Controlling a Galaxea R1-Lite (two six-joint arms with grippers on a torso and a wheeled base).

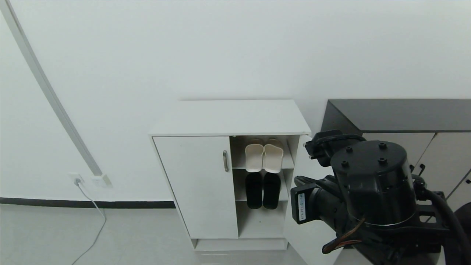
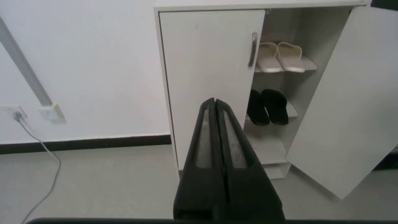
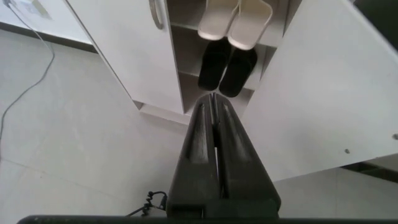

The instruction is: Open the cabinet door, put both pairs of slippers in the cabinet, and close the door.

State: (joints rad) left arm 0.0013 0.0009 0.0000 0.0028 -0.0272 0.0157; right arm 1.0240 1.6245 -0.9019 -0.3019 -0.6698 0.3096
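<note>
The white cabinet (image 1: pixel 228 117) stands against the wall with its left door (image 1: pixel 198 184) closed and its right door (image 2: pixel 348 106) swung wide open. A beige pair of slippers (image 1: pixel 264 157) lies on the top shelf, and a black pair (image 1: pixel 262 190) on the shelf below; the bottom shelf is bare. My left gripper (image 2: pixel 214 102) is shut on nothing, held off in front of the closed left door. My right gripper (image 3: pixel 213 96) is also shut and empty, hanging over the floor in front of the open compartment, with the open door (image 3: pixel 317 93) beside it.
A dark-topped cabinet (image 1: pixel 397 114) stands just right of the white one. On the wall to the left are a socket with a trailing cable (image 1: pixel 92 206) and a slanting conduit (image 1: pixel 48 88). The grey floor (image 1: pixel 128 235) lies open in front.
</note>
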